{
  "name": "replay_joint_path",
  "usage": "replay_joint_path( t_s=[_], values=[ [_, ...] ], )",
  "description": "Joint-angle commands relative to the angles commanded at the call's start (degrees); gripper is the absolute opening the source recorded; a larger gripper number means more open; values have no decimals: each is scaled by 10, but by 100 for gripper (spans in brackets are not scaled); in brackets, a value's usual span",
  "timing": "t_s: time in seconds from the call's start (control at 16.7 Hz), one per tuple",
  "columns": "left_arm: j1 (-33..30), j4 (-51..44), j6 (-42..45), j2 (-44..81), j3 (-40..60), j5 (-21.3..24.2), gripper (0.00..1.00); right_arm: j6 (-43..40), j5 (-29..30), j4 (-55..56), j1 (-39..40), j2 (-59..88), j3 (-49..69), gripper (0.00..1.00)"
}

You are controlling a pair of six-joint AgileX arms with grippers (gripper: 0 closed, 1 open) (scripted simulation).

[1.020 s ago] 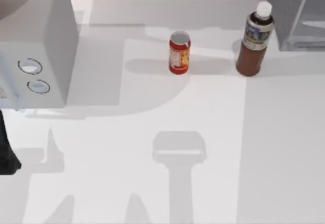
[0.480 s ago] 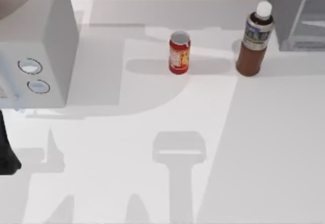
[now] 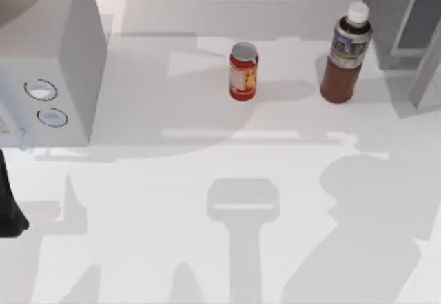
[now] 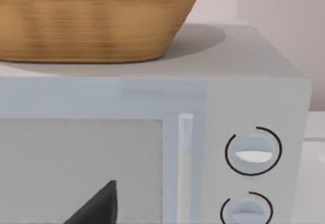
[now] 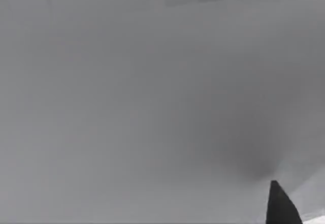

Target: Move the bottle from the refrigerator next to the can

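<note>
The brown bottle (image 3: 346,52) with a white cap stands upright on the table at the back right, just left of the grey refrigerator (image 3: 386,7). The refrigerator's see-through panel (image 3: 428,73) juts out toward the front at the right edge. The red can (image 3: 243,71) stands upright to the left of the bottle, with a gap between them. My left arm (image 3: 7,207) sits at the table's left edge. A dark part of my left gripper (image 4: 94,209) faces the white box. A dark tip of my right gripper (image 5: 282,206) hangs over a plain grey surface.
A white box with two round dials (image 3: 48,63) fills the back left, and a woven basket (image 4: 91,21) rests on top of it. Broad shadows lie across the front and right of the white table (image 3: 172,200).
The refrigerator's see-through panel has swung outward toward the front. A large shadow has spread over the table's right side. Bottle, can and left arm have stayed put.
</note>
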Motion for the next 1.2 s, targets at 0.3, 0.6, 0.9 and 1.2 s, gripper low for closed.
replay_joint_path(
  t_s=[0.3,0.6,0.9,1.2],
  values=[
    [0,0,0,0,0,0,100,119,122,56,133,-36,-73,100],
    [0,0,0,0,0,0,100,134,131,64,147,-38,-89,100],
    [0,0,0,0,0,0,100,132,136,54,136,2,-50,100],
    [0,0,0,0,0,0,100,132,137,27,138,106,79,100]
  ],
)
